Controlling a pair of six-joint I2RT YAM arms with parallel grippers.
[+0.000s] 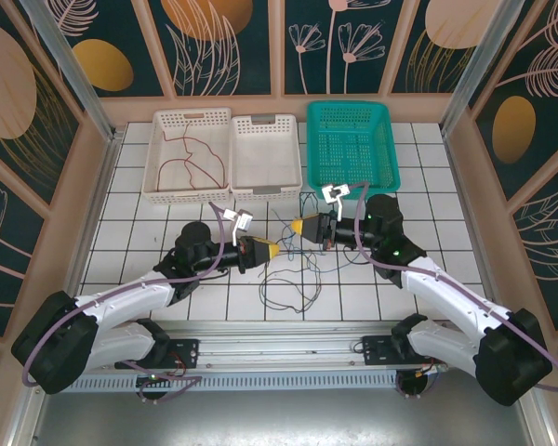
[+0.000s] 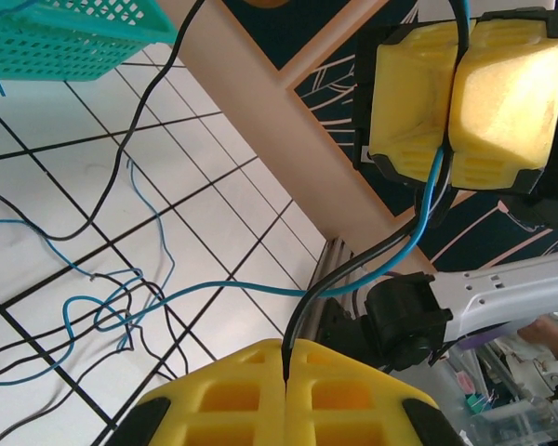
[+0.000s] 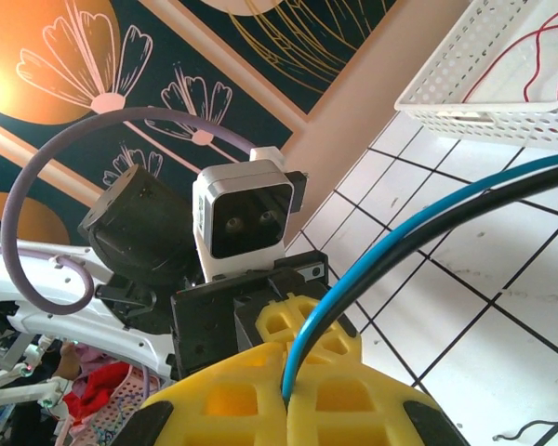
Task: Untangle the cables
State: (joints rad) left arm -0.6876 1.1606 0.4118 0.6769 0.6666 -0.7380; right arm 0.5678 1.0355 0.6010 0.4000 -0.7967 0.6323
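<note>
Between left gripper (image 1: 273,251) and right gripper (image 1: 298,226), pinched cables (image 3: 423,226)

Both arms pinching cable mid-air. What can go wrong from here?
1. The left fingers and right fingers both appear to clamp the black cable; pulling apart may strain it or make it slip.
2. The right fingers also pinch the blue cable, which runs into the tangle on the table; lifting may tighten that.
</note>
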